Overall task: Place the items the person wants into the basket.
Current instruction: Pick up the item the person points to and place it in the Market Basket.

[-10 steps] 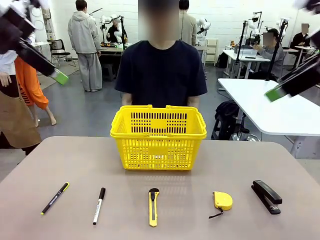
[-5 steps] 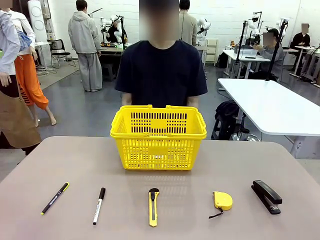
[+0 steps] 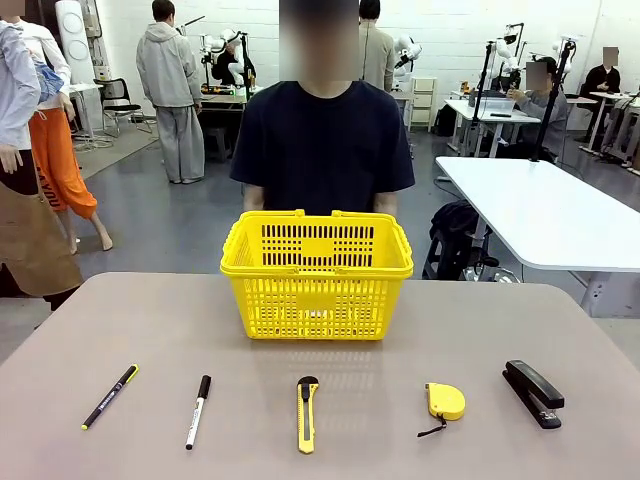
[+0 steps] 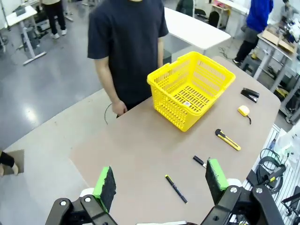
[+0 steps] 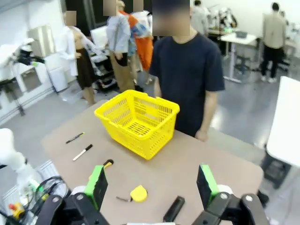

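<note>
Table (image 3: 150, 320): yellow basket (image 3: 316, 300) far-centre | left gripper (image 4: 161, 180), right gripper (image 5: 151, 184) hung wide open, empty | should await the person (image 3: 320, 140) choosing before reaching.

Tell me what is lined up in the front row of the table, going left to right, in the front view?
black pen → white marker → yellow utility knife → yellow tape measure → black stapler
</note>
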Tool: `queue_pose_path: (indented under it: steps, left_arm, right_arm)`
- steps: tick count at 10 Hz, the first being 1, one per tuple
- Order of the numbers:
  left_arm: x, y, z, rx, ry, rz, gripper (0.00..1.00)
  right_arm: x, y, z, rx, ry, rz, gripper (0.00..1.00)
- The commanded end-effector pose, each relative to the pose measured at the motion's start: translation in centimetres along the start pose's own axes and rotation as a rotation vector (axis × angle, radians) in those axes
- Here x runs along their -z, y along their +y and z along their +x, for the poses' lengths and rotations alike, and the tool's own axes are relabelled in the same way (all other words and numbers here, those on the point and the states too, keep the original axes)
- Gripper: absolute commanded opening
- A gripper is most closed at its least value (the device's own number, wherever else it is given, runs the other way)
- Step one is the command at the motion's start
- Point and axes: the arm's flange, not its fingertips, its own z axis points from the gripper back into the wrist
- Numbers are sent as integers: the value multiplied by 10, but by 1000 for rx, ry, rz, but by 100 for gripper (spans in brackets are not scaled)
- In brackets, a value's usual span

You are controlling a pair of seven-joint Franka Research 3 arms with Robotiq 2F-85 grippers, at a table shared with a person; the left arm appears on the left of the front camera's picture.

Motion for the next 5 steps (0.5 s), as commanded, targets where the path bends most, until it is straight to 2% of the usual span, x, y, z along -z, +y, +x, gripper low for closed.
queue_pose_path:
  steps: [1,3,5]
  left_arm:
    - [-4,-3,-7,-3,-10,14,100]
    - [-5,-3,-5,-10,33,40,100]
    - [-3,-7,-8,-18,63,36,100]
  right_arm:
    - [-16,31,-5,51,98,-36,100]
    - [-13,38,2,56,225,-54,100]
    - [-9,35,3,63,262,-49,100]
